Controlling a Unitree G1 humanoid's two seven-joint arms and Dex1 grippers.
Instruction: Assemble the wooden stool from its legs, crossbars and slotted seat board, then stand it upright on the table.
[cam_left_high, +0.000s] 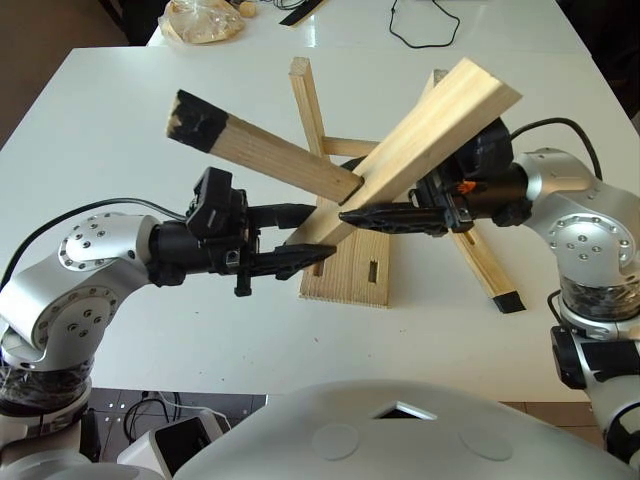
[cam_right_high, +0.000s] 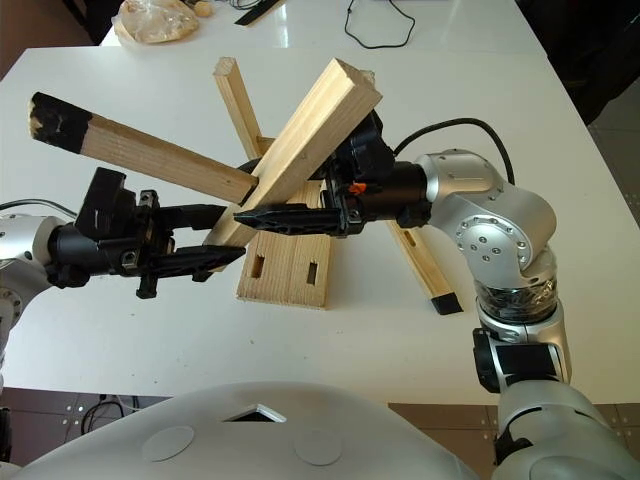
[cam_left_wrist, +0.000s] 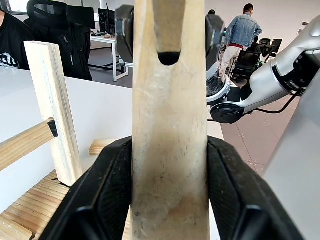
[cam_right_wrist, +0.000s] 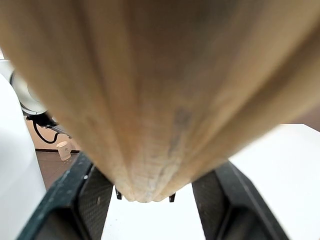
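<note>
From the head, the thick wooden bar (cam_left_high: 430, 125) is tilted: low end toward the near edge, above the slotted seat board (cam_left_high: 345, 285) lying flat at mid worktop (cam_left_high: 100, 110). The left gripper (cam_left_high: 318, 235) is nearer that end, the right gripper (cam_left_high: 350, 215) higher. Left wrist: fingers (cam_left_wrist: 100, 190) closed on the bar. Right wrist: fingers (cam_right_wrist: 90, 200) closed on it too. White smooth worktop, office behind.

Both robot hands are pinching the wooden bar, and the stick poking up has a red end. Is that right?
Almost. The raised stick has a black end, not red, as the left eye view shows. The left gripper and right gripper do both pinch the wooden bar.
</note>
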